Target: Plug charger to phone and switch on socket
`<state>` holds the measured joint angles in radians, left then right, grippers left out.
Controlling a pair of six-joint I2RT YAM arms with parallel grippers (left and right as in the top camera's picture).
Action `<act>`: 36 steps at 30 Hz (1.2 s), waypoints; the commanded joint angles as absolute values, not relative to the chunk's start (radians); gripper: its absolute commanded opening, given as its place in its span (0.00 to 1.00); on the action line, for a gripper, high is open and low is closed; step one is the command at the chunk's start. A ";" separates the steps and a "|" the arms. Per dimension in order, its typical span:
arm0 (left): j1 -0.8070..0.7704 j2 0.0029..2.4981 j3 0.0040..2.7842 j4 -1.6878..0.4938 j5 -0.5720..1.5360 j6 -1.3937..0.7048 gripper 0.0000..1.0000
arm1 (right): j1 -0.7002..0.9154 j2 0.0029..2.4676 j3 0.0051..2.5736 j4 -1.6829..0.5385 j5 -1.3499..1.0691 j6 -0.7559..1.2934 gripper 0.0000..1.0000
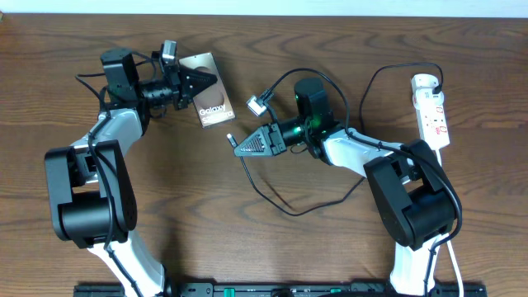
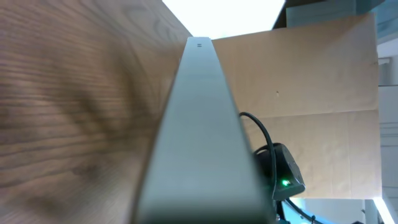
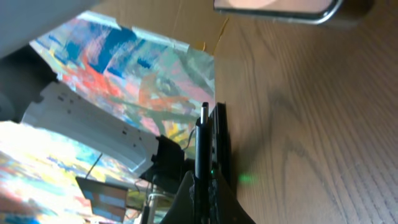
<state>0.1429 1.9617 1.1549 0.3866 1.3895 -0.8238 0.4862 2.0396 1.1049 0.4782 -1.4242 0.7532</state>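
Nothing plugged yet: left fingers (image 1: pixel 202 81) clamp phone (image 1: pixel 213 106), right fingers (image 1: pixel 252 146) pinch charger (image 1: pixel 233 140) tip, apart from phone; plugging and socket (image 1: pixel 431 111) switch, well to the right of right fingers, left to do.

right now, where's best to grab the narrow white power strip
I'd pinch the narrow white power strip across its short width, about mid-length, coming straight down from above. It lies flat on the brown wooden table, so only its long parallel sides offer opposing faces.
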 commanded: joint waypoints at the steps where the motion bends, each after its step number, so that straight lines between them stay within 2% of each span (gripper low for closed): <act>1: 0.145 1.960 1.173 0.414 1.396 -0.841 0.07 | 0.477 2.054 1.111 0.493 -1.369 0.859 0.01; 14: 0.145 1.960 1.173 0.437 1.328 -0.871 0.07 | 0.476 2.061 1.111 0.541 -1.337 0.886 0.01; 22: 0.145 1.960 1.173 0.551 1.316 -1.007 0.08 | 0.463 2.061 1.111 0.549 -1.338 0.894 0.01; 36: 0.152 1.960 1.173 0.570 1.331 -1.011 0.07 | 0.460 2.066 1.111 0.640 -1.391 0.915 0.01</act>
